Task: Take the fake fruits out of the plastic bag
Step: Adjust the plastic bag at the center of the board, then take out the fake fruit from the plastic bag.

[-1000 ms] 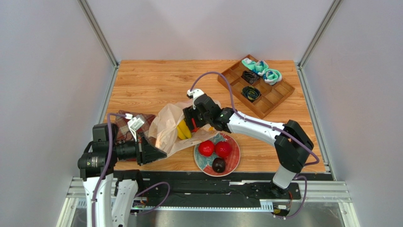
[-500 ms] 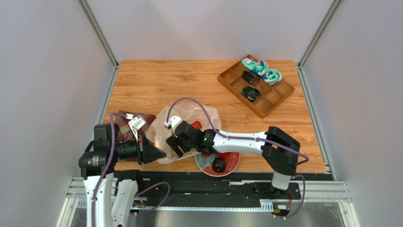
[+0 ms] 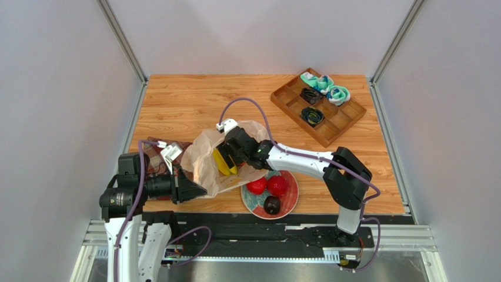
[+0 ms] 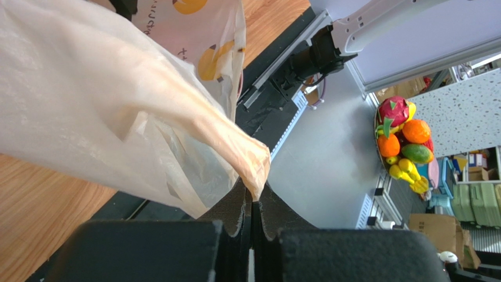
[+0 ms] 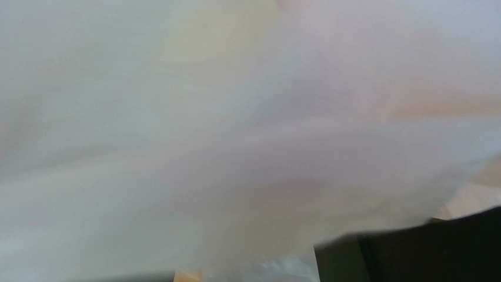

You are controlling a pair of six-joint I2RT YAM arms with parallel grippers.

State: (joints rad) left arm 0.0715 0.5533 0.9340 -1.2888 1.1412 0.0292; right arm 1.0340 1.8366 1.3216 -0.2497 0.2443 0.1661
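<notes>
The plastic bag (image 3: 203,161) lies crumpled left of the middle of the table and covers the left part of the left wrist view (image 4: 117,100). My left gripper (image 3: 189,190) (image 4: 253,197) is shut on a pinched fold of the bag's near edge. My right gripper (image 3: 228,157) reaches into the bag's mouth, right at the yellow bananas (image 3: 223,164). Whether its fingers hold the bananas does not show, because bag film covers the right wrist view (image 5: 235,117). Two red round fruits (image 3: 256,185) (image 3: 277,185) and a dark round one (image 3: 271,204) sit on the painted plate (image 3: 292,197).
A red plaid cloth (image 3: 157,157) lies under the bag's left side. A wooden compartment tray (image 3: 344,120) with small items stands at the back right. The plate is near the table's front edge, just right of the bag.
My right gripper dipped into the bag toward the near left, then drew back up and right to the bananas. The bag's shape shifted with it. The left gripper has kept its hold.
</notes>
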